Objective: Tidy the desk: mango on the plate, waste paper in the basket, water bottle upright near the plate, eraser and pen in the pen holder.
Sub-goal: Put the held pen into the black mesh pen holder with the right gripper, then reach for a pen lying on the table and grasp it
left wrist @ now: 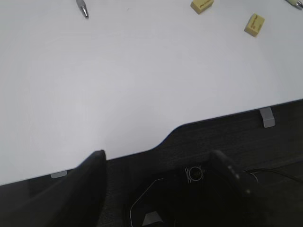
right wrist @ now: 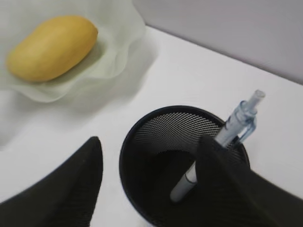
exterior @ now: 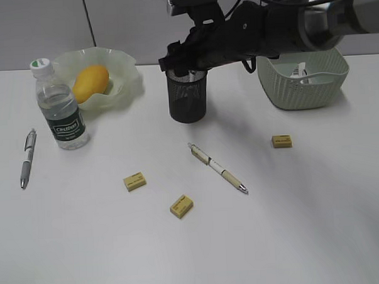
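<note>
Hiding the pen holder's [exterior: 187, 98] rim, the right gripper [exterior: 185, 62] hangs spread.

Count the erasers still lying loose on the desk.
3. One eraser lies left of centre, a second eraser nearer the front edge, a third eraser on the right below the basket. None shows inside the pen holder.
</note>
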